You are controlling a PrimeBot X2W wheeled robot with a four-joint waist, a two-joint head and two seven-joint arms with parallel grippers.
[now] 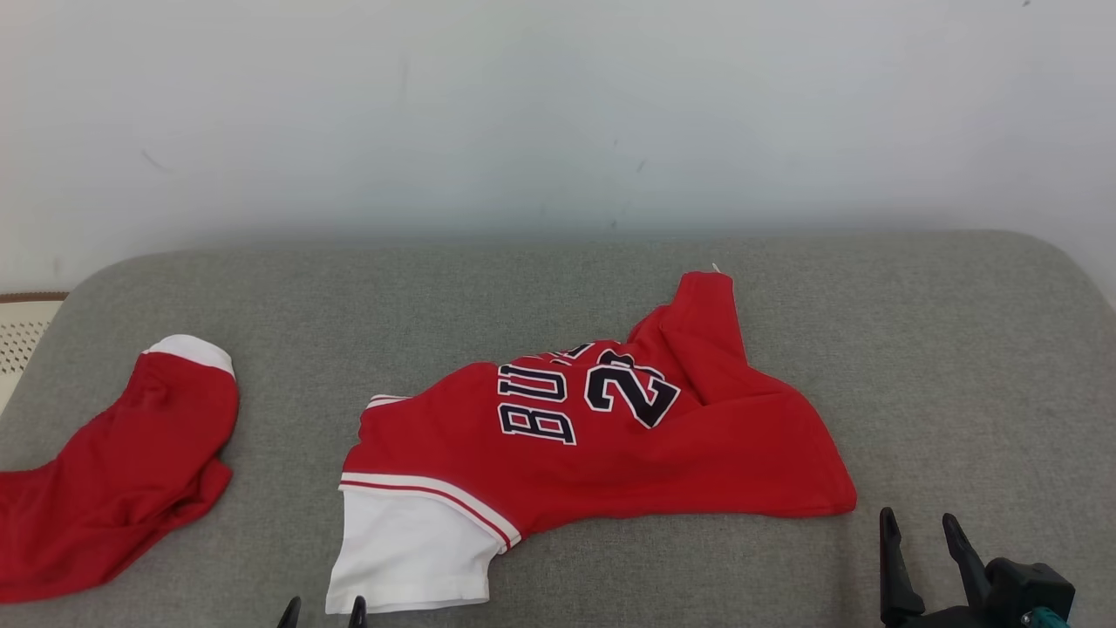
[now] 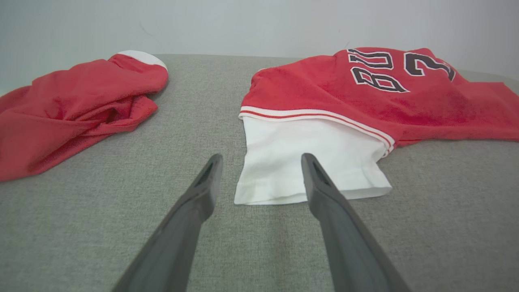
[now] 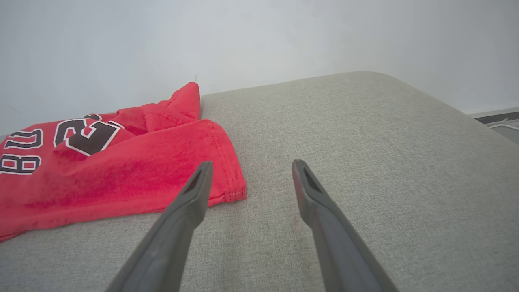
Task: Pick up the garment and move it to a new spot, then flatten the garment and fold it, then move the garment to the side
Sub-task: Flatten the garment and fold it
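At 9 o'clock on the grey cushion (image 1: 558, 288), a second red garment (image 1: 122, 471) is seen crumpled, its white end turned toward 12 o'clock. The left gripper (image 1: 323, 612) is held at 6 o'clock with its fingers (image 2: 194, 211) spread apart and empty, at the edge of the white sleeve (image 2: 275, 150); contact cannot be told. The garment (image 1: 628, 453) is laid mid-cushion, its long axis run from 8 to 2 o'clock, the sleeve pointed toward 7. The right gripper (image 1: 919, 519) is seen at 4 o'clock, its fingers parted with nothing held, just beside the garment's red corner.
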